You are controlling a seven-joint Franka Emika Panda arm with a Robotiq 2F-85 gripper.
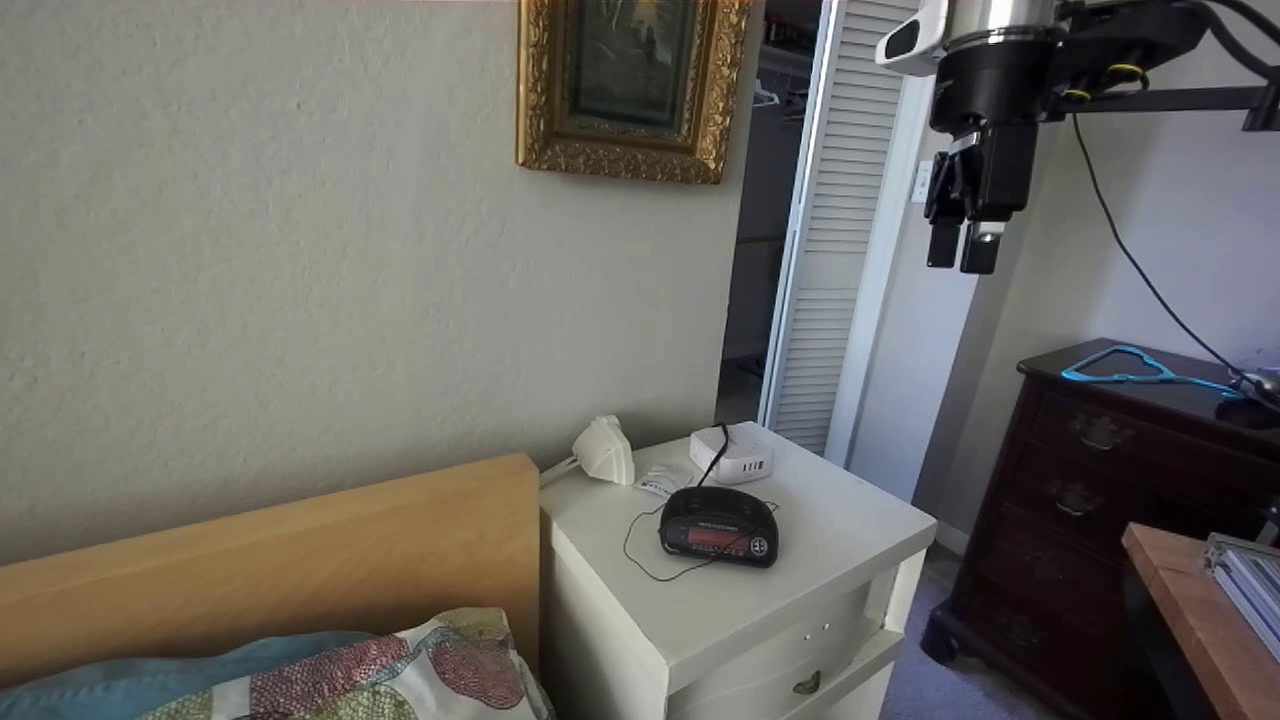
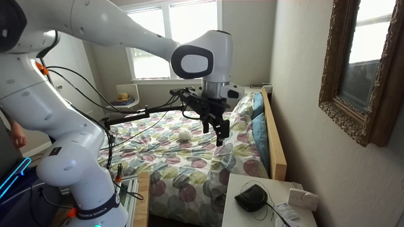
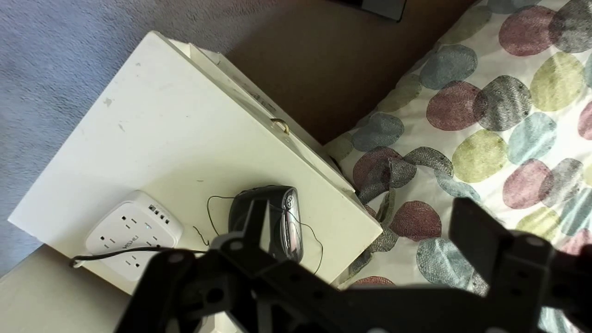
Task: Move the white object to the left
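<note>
Several white things could fit the task's white object, and I cannot tell which is meant. A boxy white power strip (image 1: 740,458) lies on the nightstand, lower left in the wrist view (image 3: 132,238). Near the wall on the same top stands a white angular device (image 1: 604,450), also in an exterior view (image 2: 303,199). On the bed rests a round white fluffy ball (image 2: 185,135). My gripper (image 1: 960,252) hangs high, pointing down, well above the nightstand. In the wrist view the gripper (image 3: 363,221) has its fingers wide apart, nothing between them.
A black clock radio (image 1: 718,525) with a thin wire sits on the white nightstand (image 1: 830,530). A printed packet (image 2: 286,210) lies beside it. The wooden headboard (image 2: 274,138) adjoins, with the patterned bedding (image 2: 176,160) beyond. A gilt picture frame (image 1: 620,165) hangs on the wall.
</note>
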